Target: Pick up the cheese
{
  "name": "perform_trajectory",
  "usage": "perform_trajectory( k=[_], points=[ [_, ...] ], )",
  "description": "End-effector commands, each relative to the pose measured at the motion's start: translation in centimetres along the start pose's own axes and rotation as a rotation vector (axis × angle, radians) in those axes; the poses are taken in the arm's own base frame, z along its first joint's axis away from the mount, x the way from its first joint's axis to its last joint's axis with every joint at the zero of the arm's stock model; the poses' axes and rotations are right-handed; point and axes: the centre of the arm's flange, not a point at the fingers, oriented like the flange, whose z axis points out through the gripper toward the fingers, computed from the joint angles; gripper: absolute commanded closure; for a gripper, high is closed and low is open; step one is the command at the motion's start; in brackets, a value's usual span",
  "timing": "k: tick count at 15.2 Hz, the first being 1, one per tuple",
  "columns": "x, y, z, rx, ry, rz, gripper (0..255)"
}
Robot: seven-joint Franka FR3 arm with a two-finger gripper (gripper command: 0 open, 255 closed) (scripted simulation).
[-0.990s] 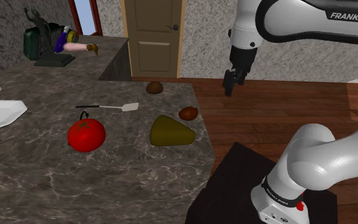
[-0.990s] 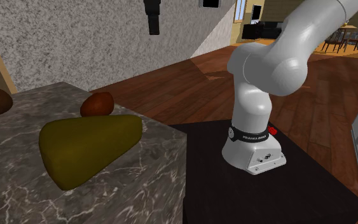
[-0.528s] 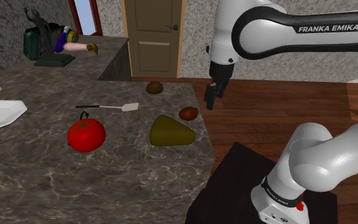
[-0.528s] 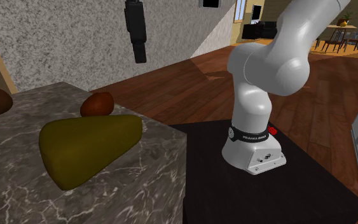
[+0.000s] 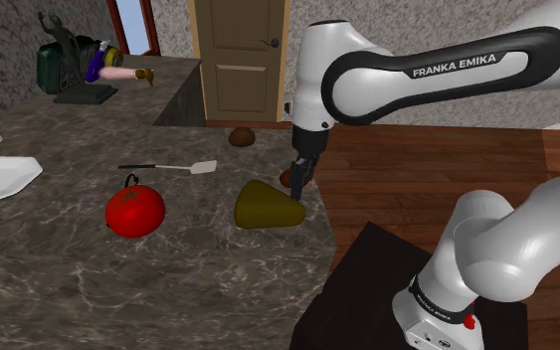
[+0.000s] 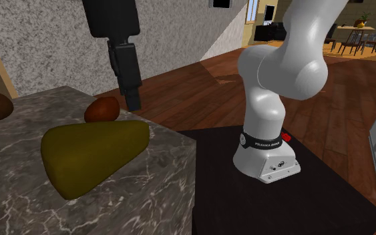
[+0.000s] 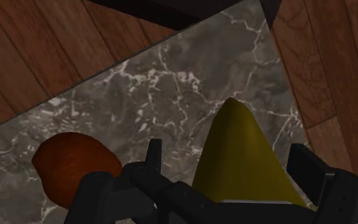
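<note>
While the cheese (image 5: 266,206) lies untouched mid-frame, the gripper (image 5: 300,181) hovers close over it (spread open, holding nothing); grasping and lifting remain.

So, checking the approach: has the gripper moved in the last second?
Yes. In the shoulder view the gripper moved left and down, from right of the door to just above the cheese.

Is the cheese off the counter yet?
No, it is on it. The cheese lies flat on the counter; the gripper hangs open above its tip, not touching it.
</note>
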Motion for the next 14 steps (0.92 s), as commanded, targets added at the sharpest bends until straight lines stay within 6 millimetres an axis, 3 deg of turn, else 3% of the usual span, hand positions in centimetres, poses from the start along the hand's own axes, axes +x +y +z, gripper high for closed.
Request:
perform_trajectory(
  k=[1,3,10,12,13,14],
  points=[
    [1.3,-1.4,1.5,0.03,0.001,-0.047,0],
    [2.1,-2.4,2.4,0.05,0.002,-0.079,0],
    [2.2,-2.2,6.4,0.05,0.002,-0.079,0],
    [2.2,-2.2,6.4,0.05,0.002,-0.079,0],
    [2.1,-2.2,6.4,0.05,0.002,-0.079,255],
    [2.2,-2.2,6.5,0.05,0.002,-0.079,255]
  ],
)
